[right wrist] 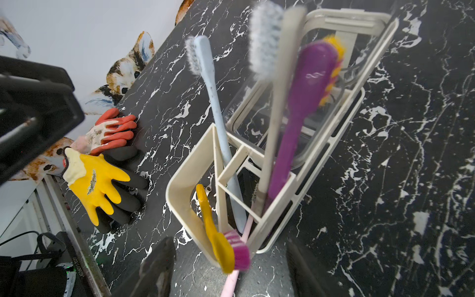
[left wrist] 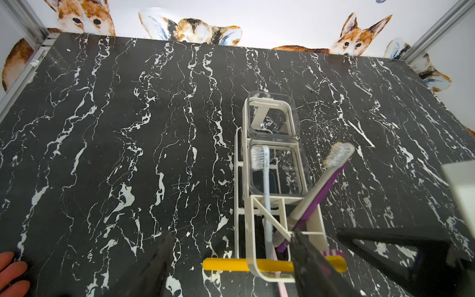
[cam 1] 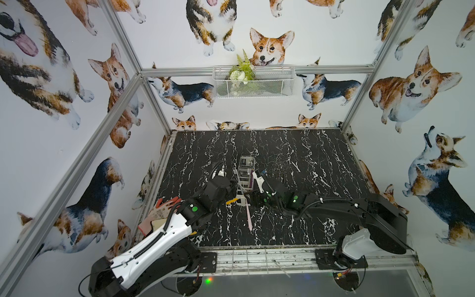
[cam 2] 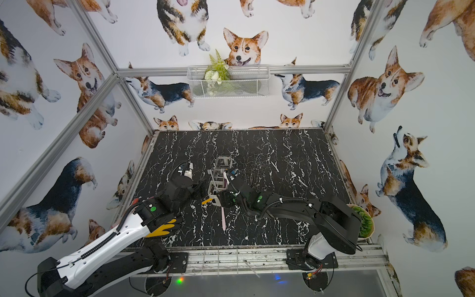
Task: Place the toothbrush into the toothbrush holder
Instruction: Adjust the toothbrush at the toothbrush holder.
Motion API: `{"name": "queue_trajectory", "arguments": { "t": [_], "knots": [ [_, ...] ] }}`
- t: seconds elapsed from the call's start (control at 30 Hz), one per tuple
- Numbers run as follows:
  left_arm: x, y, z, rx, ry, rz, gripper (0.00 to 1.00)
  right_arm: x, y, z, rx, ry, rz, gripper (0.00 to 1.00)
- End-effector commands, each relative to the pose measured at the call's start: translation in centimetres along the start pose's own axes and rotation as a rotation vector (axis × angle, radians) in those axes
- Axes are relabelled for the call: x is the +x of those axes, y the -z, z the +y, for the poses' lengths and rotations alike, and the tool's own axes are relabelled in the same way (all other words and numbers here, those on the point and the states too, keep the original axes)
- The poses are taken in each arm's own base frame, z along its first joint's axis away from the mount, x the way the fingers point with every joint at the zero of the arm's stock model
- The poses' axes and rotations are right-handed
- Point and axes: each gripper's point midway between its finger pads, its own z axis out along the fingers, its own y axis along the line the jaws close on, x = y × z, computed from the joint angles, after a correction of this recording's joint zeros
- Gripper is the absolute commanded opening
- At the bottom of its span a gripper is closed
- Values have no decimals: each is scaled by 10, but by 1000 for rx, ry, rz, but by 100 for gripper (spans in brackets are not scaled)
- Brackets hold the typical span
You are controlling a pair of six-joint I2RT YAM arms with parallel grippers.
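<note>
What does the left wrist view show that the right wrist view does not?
Left wrist only: the back edge of the table and the corgi heads behind it. Right wrist only: the yellow glove on a black glove. Both: the toothbrush holder, the pale blue toothbrush and purple toothbrush standing in it, the yellow toothbrush across its end.

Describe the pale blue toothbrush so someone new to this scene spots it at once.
On the black marble table, find the white-framed toothbrush holder near its middle. The pale blue toothbrush stands in it bristles up, slim and alone, while the purple toothbrush and beige toothbrush lean together beside it.
</note>
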Motion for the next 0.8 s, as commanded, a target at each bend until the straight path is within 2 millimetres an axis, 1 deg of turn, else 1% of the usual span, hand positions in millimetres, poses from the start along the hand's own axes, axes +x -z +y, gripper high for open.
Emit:
{"name": "queue_trajectory", "arguments": {
  "t": [0.0, 0.03, 0.07, 0.33, 0.43, 0.57, 0.77],
  "knots": [
    [8, -1, 4, 1, 25, 26, 73, -1, -2, -5, 35, -13, 7, 65],
    [9, -1, 4, 2, 27, 30, 73, -1, -3, -5, 38, -13, 6, 64],
    [10, -2, 5, 3, 29, 31, 73, -1, -3, -6, 41, -13, 3, 58],
    [11, -3, 10, 12, 43, 36, 73, -7, -3, -8, 51, -14, -11, 29],
    [12, -3, 11, 13, 47, 40, 73, -9, -2, -6, 45, -11, -19, 24],
    [14, -3, 13, 11, 50, 41, 73, -14, 2, -3, 33, 2, -31, 20],
    [14, -4, 15, 8, 55, 44, 73, -23, 8, 2, 22, 32, -42, 18]
  ]
}}
